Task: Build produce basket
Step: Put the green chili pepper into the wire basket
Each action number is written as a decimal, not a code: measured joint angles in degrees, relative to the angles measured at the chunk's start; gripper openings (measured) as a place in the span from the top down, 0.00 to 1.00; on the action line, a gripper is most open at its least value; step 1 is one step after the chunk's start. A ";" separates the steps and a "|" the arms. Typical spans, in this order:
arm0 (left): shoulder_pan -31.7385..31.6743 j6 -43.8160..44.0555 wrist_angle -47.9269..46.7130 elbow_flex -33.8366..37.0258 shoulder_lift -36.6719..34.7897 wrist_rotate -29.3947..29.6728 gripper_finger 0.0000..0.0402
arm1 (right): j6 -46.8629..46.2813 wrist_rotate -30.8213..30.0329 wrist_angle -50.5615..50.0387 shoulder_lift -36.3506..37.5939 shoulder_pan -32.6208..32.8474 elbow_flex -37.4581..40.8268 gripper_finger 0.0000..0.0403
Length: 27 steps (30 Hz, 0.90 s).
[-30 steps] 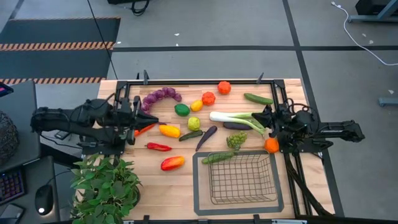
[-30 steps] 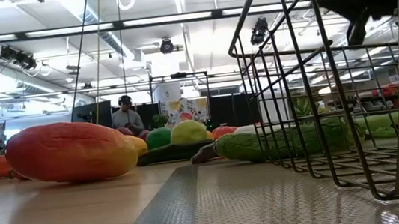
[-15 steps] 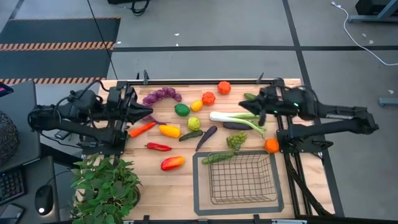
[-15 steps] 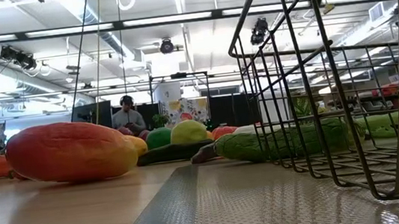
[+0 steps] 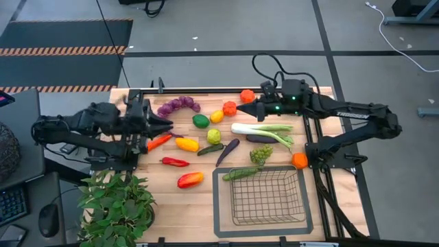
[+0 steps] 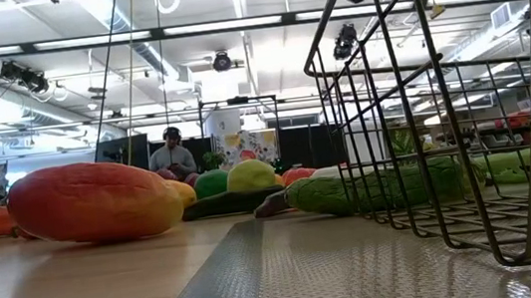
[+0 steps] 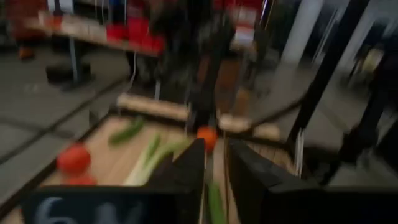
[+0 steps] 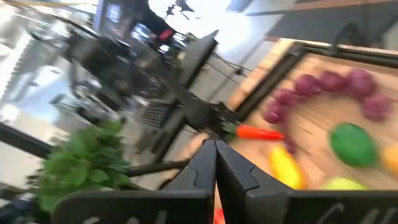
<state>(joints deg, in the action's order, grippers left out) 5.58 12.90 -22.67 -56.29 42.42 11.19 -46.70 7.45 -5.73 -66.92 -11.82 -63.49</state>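
The wire basket point(image 5: 221, 206) stands at the near right of the table, nothing inside its mesh; the low view shows it close up point(image 6: 446, 148). Produce lies scattered: purple grapes point(image 5: 177, 106), a carrot point(image 5: 158, 142), a leek point(image 5: 264, 130), tomatoes point(image 5: 230, 108) and a cucumber point(image 5: 240, 174) by the basket's far left corner. My left gripper point(image 5: 168, 125) hovers at the table's left, pointing right, a narrow gap between its fingers point(image 7: 214, 155). My right gripper point(image 5: 241, 109) hangs shut point(image 8: 216, 144) over the far middle, pointing left beside a red tomato.
A leafy potted plant point(image 5: 116, 206) stands at the near left corner. A black rail frame point(image 5: 206, 90) runs round the tabletop. An orange tomato point(image 5: 299, 160) lies by the right rail. A seated person point(image 6: 171, 155) shows far behind the table.
My right gripper has risen from the table's right edge, by the orange tomato, and swung toward the far edge and left. It has rolled and levelled out, and now points left over the far middle. The produce and the basket have stayed put.
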 joint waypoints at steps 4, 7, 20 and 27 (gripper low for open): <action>-0.58 5.19 -6.20 0.02 1.74 -0.02 0.60 | -0.14 2.02 4.80 -2.28 0.05 -0.02 0.97; -0.66 9.79 -9.63 0.04 3.23 -0.07 0.49 | -1.33 2.78 7.88 -3.86 0.05 -0.02 0.97; -0.66 22.88 -4.90 0.06 9.66 -0.09 0.36 | -6.23 3.19 11.56 -11.91 -2.43 -0.02 0.94; -0.66 22.92 4.22 0.02 9.75 0.90 0.41 | 6.38 5.52 19.73 -13.62 -3.60 0.00 0.90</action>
<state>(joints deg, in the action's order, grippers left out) 4.93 35.81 -18.45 -56.27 52.17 12.09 -40.32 12.96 13.99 -80.54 -15.42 -63.48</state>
